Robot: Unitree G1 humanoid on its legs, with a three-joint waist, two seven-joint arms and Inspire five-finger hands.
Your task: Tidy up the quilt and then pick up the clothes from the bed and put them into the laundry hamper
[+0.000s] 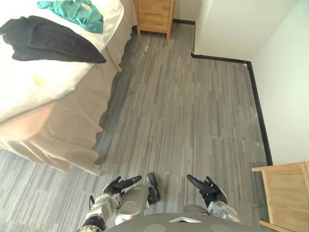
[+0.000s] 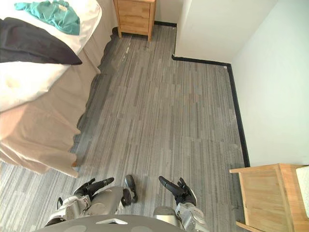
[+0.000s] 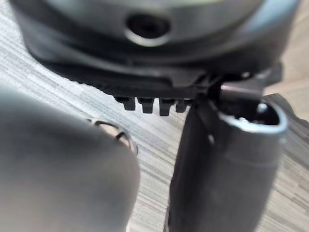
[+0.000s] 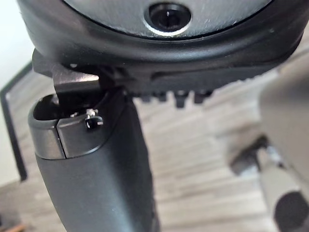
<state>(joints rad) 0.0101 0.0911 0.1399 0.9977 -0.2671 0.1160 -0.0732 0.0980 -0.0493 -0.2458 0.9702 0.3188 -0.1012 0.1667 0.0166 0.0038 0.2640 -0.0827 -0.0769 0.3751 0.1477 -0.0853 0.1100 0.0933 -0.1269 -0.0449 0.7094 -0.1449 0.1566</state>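
Clothes (black garment [image 1: 48,41], teal garment [image 1: 75,12]) are left on the bed [image 1: 43,84] at far left, while left hand [image 1: 120,184] and right hand [image 1: 206,187] are held low, fingers loosely straight and empty, presumably pending approach.

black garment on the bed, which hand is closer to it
Left. The left hand hangs over the floor nearer the bed; the right hand is farther from the black garment.

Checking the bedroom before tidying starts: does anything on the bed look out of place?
Yes. Two garments lie loose on the bed: a black garment sprawled crumpled near its side edge, and a teal garment bunched up beyond it. Neither is folded. The left hand and right hand hang low, open and empty.
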